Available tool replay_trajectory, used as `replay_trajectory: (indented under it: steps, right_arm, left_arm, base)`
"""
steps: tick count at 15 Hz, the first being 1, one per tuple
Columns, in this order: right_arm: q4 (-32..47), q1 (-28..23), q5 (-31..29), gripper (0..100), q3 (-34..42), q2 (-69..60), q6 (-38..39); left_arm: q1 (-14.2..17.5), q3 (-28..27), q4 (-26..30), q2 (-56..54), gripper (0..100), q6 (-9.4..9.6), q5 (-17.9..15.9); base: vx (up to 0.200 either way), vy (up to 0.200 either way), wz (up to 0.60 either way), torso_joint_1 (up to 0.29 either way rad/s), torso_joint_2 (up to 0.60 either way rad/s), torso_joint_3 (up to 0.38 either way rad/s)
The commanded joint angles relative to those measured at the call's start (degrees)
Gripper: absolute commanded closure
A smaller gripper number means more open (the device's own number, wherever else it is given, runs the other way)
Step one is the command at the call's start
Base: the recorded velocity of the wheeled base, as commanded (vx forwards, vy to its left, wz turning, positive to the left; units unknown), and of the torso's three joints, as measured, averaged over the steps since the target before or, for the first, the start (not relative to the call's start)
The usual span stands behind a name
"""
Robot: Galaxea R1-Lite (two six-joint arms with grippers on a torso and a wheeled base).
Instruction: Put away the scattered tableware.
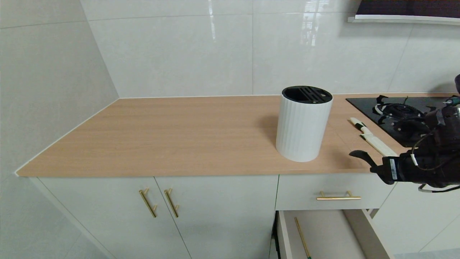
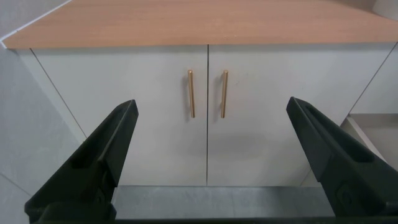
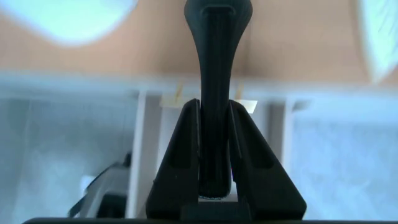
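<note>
The left gripper [image 2: 211, 104] hangs wide open before the cabinet doors [image 2: 261, 137]. On the counter [image 1: 179, 136] stands the white holder [image 1: 303, 126], with a knife [image 1: 372, 139] lying just to its right. The right gripper [image 3: 214, 118], by the counter's front edge, is clamped on a black handle [image 3: 217, 37] (which utensil, I cannot tell). It should go down to the open drawer, then lay the utensil in it. The right wrist view confirms the clamp. The head view gives the drawer.
</note>
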Motion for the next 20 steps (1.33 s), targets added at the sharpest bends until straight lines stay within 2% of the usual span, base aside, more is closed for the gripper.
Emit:
replay_trajectory:
  steps: [1,5,11,17,20]
  right_arm:
    - [-0.04,2.89,-0.62,100,8.63,-9.79,0.74]
    - [-0.30,3.95,-0.80,100,17.07,-11.99,0.22]
    - [-3.64,6.94,-0.97,100,19.09,-7.42,-0.22]
    - [-4.96,7.02,-0.88,100,20.14,-3.99,-0.22]
    - [-8.56,7.02,-0.97,100,21.37,-1.36,-0.22]
  left_arm:
    - [-0.01,0.00,0.00,0.02,0,0.00,0.02]
    - [-0.01,0.00,0.00,0.02,0,0.00,0.02]
    - [-0.01,0.00,0.00,0.02,0,0.00,0.02]
    - [0.08,0.00,0.00,0.02,0,0.00,0.02]
    - [-0.01,0.00,0.00,0.02,0,0.00,0.02]
  base:
    - [0.000,0.000,0.00,0.000,0.00,0.000]
    - [0.000,0.000,0.00,-0.056,0.11,0.071]
    - [0.000,0.000,0.00,-0.211,0.47,0.263]
    - [0.000,0.000,0.00,-0.203,0.49,0.278]
    - [0.000,0.000,0.00,-0.181,0.47,0.276]
